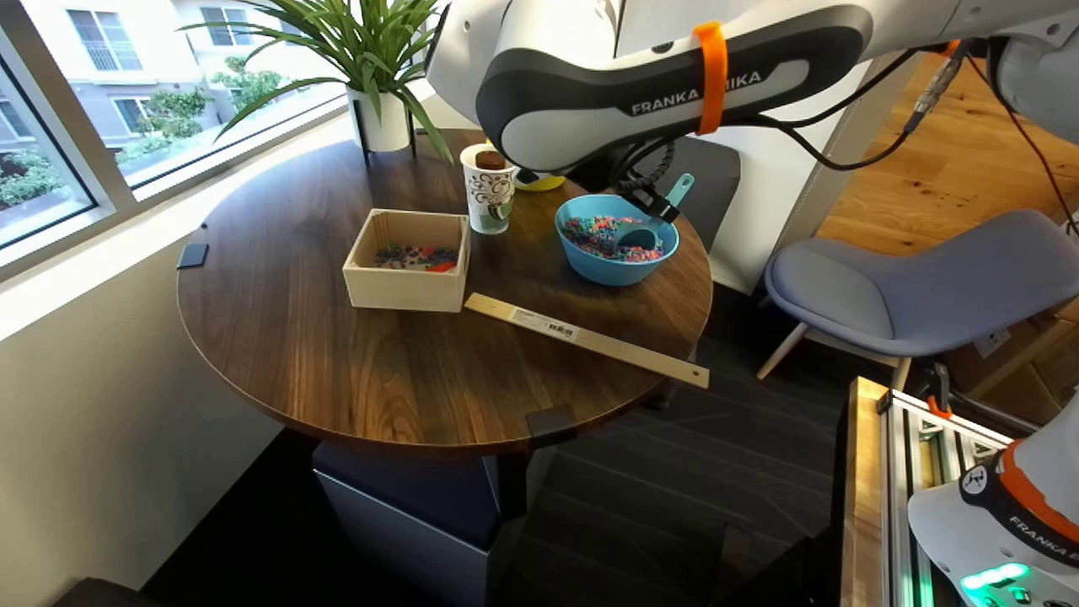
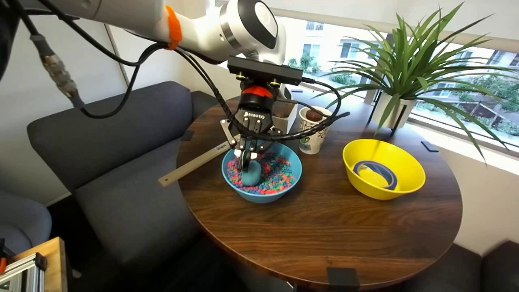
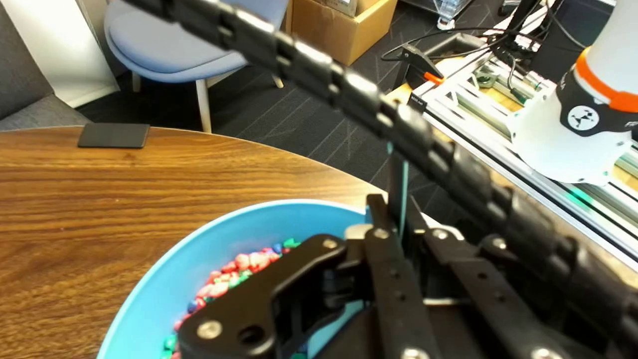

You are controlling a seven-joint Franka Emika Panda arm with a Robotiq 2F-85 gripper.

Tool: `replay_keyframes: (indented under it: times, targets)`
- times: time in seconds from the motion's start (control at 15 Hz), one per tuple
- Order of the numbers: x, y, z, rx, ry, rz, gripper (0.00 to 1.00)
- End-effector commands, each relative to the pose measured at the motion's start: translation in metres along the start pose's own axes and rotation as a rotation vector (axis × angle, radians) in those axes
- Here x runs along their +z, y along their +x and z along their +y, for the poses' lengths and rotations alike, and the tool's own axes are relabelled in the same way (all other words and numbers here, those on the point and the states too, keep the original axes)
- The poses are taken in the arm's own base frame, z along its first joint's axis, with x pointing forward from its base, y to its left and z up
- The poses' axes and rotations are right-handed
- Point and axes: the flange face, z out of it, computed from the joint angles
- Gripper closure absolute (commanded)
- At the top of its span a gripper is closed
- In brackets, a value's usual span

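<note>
My gripper (image 2: pixel 243 159) is shut on the handle of a teal scoop (image 2: pixel 251 173) over a light blue bowl (image 2: pixel 259 198). In an exterior view the scoop's handle (image 1: pixel 679 190) juts up past the fingers, while its head (image 1: pixel 638 239) rests among small pink, green and blue pieces (image 1: pixel 597 232) in the bowl. Whether the head carries any pieces is hard to tell. From the wrist view, a thin teal edge of the handle (image 3: pixel 404 192) shows pinched between the fingertips, and the bowl's rim (image 3: pixel 294 202) lies beside them.
A wooden box (image 1: pixel 409 288) holding similar pieces and a patterned paper cup (image 1: pixel 491 201) stand nearby. A flat wooden ruler (image 1: pixel 586 337) overhangs the table's edge. A yellow bowl (image 2: pixel 365 188) contains a blue tape roll (image 2: pixel 391 178). A potted plant (image 2: pixel 393 109) stands by the window.
</note>
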Motion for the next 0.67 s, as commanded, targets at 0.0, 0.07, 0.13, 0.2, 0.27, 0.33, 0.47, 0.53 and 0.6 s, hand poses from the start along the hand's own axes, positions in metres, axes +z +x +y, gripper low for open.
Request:
replay_keyframes:
  times: [0.0, 0.07, 0.13, 0.2, 0.27, 0.33, 0.47, 0.53, 0.6]
  targets:
    - [-0.005, 0.013, -0.002, -0.09, 0.083, 0.044, 0.97]
    - [-0.004, 0.014, -0.002, -0.12, 0.111, 0.051, 0.97]
    - [-0.004, 0.016, -0.002, -0.143, 0.136, 0.06, 0.97]
    - [-0.002, 0.018, -0.002, -0.166, 0.166, 0.064, 0.97]
    - [0.0, 0.019, -0.001, -0.2, 0.202, 0.066, 0.97]
    - [0.002, 0.02, 0.001, -0.214, 0.231, 0.069, 0.97]
    - [0.005, 0.018, 0.005, -0.25, 0.3, 0.071, 0.97]
    - [0.008, 0.016, 0.009, -0.265, 0.339, 0.072, 0.97]
    - [0.026, 0.019, 0.013, -0.274, 0.376, 0.083, 0.98]
